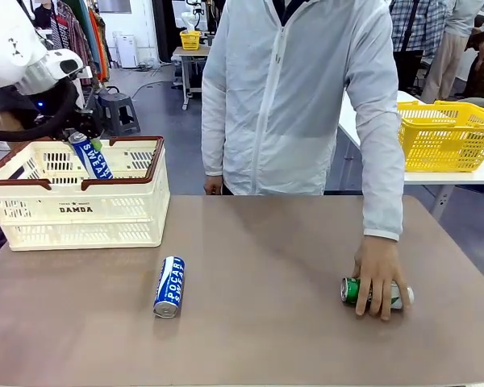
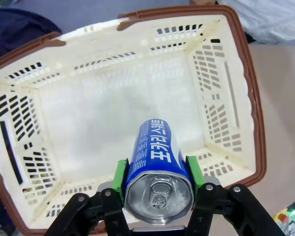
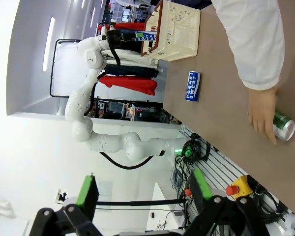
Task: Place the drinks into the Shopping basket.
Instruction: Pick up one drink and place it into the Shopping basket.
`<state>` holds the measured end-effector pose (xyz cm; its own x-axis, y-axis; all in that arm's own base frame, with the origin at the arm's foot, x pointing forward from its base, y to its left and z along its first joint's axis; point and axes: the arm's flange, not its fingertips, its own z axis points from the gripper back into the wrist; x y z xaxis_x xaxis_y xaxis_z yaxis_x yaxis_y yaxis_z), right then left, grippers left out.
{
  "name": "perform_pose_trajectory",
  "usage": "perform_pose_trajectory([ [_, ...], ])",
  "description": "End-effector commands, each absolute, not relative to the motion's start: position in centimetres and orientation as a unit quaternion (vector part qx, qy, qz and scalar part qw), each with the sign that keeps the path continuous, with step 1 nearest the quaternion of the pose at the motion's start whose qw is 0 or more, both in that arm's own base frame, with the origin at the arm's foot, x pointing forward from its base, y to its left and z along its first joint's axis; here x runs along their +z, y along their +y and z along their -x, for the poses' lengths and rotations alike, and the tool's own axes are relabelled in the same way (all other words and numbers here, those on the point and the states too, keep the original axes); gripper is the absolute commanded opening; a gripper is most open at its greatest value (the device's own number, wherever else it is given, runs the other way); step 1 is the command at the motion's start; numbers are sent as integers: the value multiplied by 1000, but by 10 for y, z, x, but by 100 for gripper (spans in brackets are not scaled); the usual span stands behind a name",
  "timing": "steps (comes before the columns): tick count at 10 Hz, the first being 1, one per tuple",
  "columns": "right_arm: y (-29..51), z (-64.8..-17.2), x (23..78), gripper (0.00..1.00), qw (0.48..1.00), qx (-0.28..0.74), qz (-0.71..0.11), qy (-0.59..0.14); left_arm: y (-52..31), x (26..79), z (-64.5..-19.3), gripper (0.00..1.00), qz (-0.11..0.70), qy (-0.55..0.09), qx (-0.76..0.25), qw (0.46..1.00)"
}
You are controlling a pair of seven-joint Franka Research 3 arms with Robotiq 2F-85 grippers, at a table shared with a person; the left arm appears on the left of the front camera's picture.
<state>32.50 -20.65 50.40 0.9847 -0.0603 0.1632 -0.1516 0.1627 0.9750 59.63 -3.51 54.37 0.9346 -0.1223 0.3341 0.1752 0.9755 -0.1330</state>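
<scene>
left pincer (image 2: 157, 174) pinching a blue can (image 2: 155, 140) over the shopping basket (image 2: 214, 83), far left: placing step; next likely calls for lowering and opening. right pincer (image 3: 142, 194) spread; second blue can (image 1: 168, 287) lies on the bench (image 1: 266, 242).

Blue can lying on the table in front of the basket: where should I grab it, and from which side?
Take the blue can across the middle of its round body, coming straight down from above. It lies on its side, ends pointing roughly toward and away from the robot, so the grip spans its long flanks.
</scene>
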Motion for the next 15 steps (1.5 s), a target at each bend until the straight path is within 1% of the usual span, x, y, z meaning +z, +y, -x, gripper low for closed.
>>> perform_pose_trajectory([
  [1,-207,-324,509,100,759,29,-647,-74,-29,552,-594,0,93,-177,-86,976],
  [2,-207,-324,509,100,759,29,-647,-74,-35,544,-596,0,81,-164,-76,980],
  [3,-207,-324,509,100,759,29,-647,-74,-34,530,-611,0,57,-183,-48,980],
  [4,-207,-324,509,100,759,29,-647,-74,-36,516,-623,0,41,-180,-42,982],
  [8,-207,-324,509,100,759,29,-647,-74,-51,471,-655,0,1,-138,-28,990],
  [11,-207,-324,509,100,759,29,-647,-74,-56,448,-667,0,-18,-101,-12,995],
  [13,-207,-324,509,100,759,29,-647,-74,-54,438,-671,0,-29,-89,-6,996],
  [14,-207,-324,509,100,759,29,-647,-74,-55,433,-671,11,-33,-86,-5,996],
  [15,-207,-324,509,100,759,29,-647,-74,-56,431,-672,61,-35,-84,-8,996],
])
